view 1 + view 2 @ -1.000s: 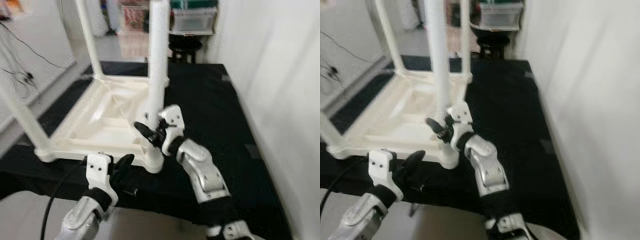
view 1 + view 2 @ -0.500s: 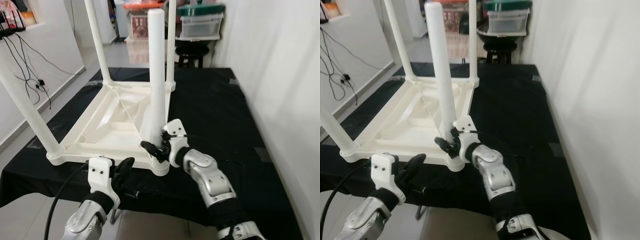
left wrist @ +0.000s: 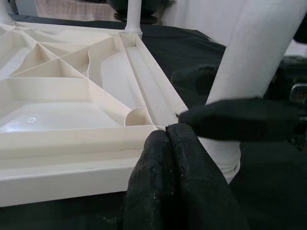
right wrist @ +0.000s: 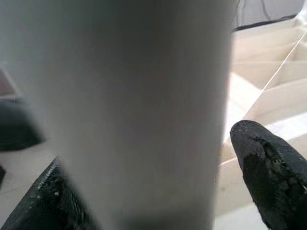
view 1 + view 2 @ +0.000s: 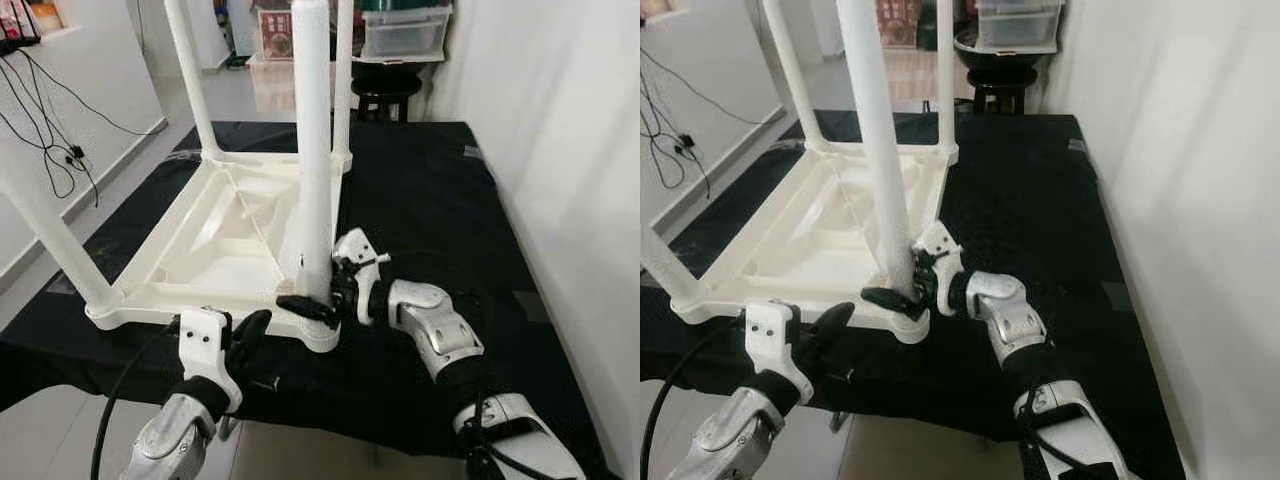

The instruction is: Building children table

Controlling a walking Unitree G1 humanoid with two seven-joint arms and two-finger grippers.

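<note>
Gripping base of near white leg (image 5: 312, 150): right gripper (image 5: 318, 296), fingers spread around it. Upturned white ribbed table (image 5: 215, 235) on black cloth (image 5: 420, 200). Left gripper (image 5: 250, 335) closed, tips touching table's front rim.

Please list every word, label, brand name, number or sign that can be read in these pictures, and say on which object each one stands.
None: no readable text stands on anything here.
The upturned white table, its near leg, the black cloth and both grippers carry no lettering.
The stacked boxes beyond the table show colour patches too small and blurred to read.
</note>
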